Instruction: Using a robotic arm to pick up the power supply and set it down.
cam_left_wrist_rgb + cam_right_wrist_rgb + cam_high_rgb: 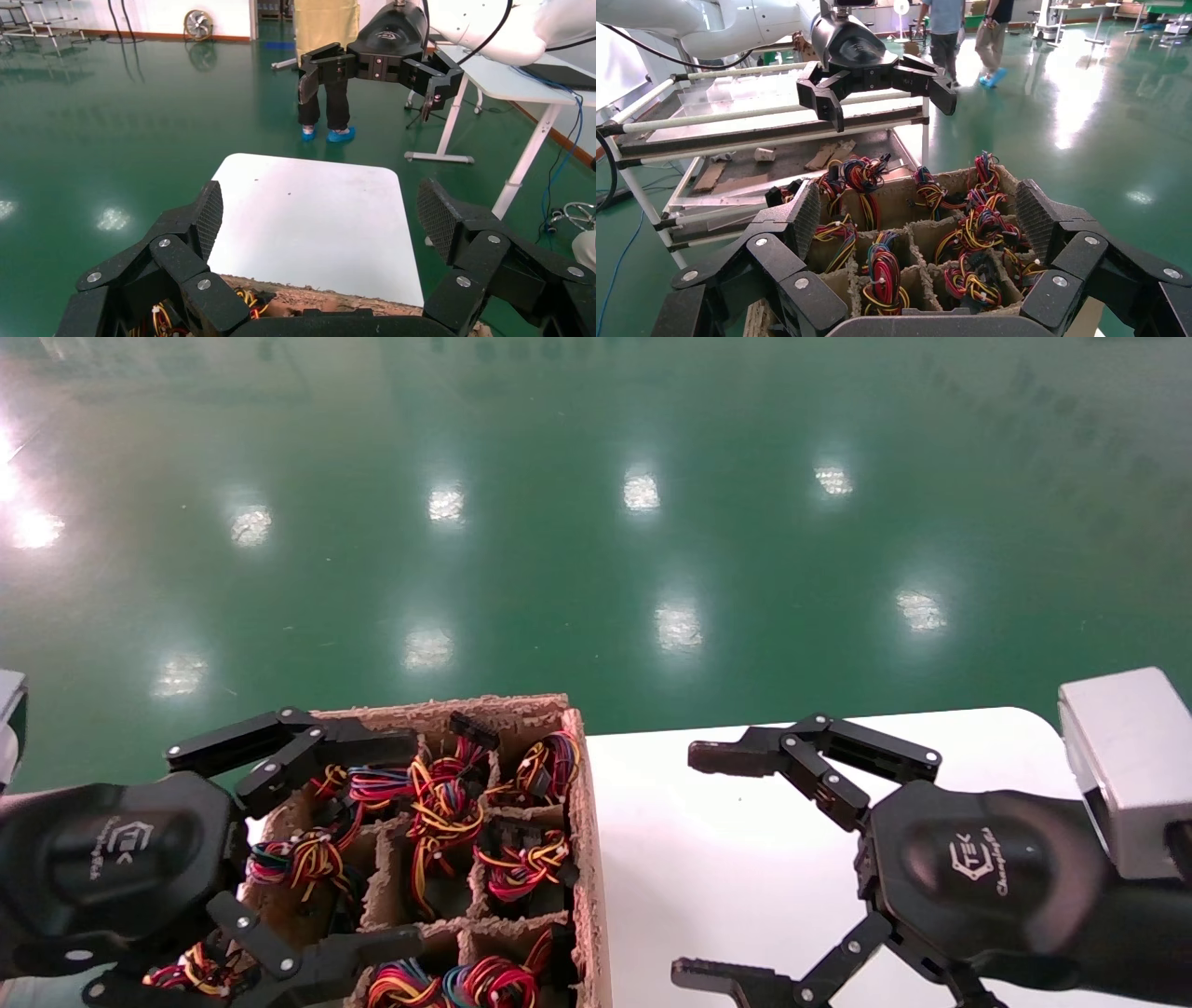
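Currently the left tool [307,845] hangs spread wide over the near-left compartments of the brown pulp carton [585,859], gripping nothing. The right tool [736,864] is likewise splayed and empty above the white table [726,840]. No grey housing of a power supply shows; only wire bundles [880,274] fill the compartments, so the units presumably sit beneath them. Judgement: pick one compartment, centre the left tool on it, descend vertically so the fingers [209,217] straddle the body rather than the wires. Risk: snagging neighbouring harnesses or the carton dividers on lift.
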`<state>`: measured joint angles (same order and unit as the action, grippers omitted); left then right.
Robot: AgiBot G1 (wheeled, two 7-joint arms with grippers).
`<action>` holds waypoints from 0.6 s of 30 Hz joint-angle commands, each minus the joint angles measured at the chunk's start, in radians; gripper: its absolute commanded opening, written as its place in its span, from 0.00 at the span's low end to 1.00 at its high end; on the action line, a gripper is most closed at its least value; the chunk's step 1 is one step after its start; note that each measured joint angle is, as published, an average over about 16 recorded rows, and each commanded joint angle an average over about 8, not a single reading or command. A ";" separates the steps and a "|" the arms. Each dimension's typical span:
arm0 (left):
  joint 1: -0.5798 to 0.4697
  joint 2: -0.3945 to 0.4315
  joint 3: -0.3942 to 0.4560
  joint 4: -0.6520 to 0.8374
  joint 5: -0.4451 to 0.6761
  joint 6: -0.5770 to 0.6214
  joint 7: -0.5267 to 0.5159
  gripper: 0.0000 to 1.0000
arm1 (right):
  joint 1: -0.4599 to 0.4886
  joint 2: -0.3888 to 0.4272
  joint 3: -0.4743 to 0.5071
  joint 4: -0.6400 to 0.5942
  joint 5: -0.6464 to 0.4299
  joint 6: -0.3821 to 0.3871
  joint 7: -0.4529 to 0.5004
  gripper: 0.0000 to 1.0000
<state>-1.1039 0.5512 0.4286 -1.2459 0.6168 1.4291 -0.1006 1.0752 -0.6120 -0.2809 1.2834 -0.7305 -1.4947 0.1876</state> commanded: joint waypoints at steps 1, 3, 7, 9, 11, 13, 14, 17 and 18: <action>0.000 0.000 0.000 0.000 0.000 0.000 0.000 1.00 | 0.000 0.000 0.000 0.000 0.000 0.000 0.000 1.00; 0.000 0.000 0.000 0.000 0.000 0.000 0.000 1.00 | 0.000 0.000 0.000 0.000 0.000 0.000 0.000 1.00; 0.000 0.000 0.000 0.000 0.000 0.000 0.000 1.00 | 0.000 0.000 0.000 0.000 0.000 0.000 0.000 1.00; 0.000 0.000 0.000 0.000 0.000 0.000 0.000 1.00 | 0.000 0.000 0.000 0.000 0.000 0.000 0.000 1.00; 0.000 0.000 0.000 0.000 0.000 0.000 0.000 1.00 | 0.000 0.000 0.000 0.000 0.000 0.000 0.000 1.00; 0.000 0.000 0.000 0.000 0.000 0.000 0.000 1.00 | 0.000 0.000 0.000 0.000 0.000 0.000 0.000 1.00; 0.000 0.000 0.000 0.000 0.000 0.000 0.000 1.00 | 0.000 0.000 0.000 0.000 0.000 0.000 0.000 1.00; 0.000 0.000 0.000 0.000 0.000 0.000 0.000 1.00 | 0.000 0.000 0.000 0.000 0.000 0.000 0.000 1.00; 0.000 0.000 0.000 0.000 0.000 0.000 0.000 1.00 | 0.000 0.000 0.000 0.000 0.000 0.000 0.000 1.00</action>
<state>-1.1039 0.5512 0.4286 -1.2459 0.6168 1.4291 -0.1006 1.0752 -0.6120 -0.2809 1.2834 -0.7305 -1.4947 0.1876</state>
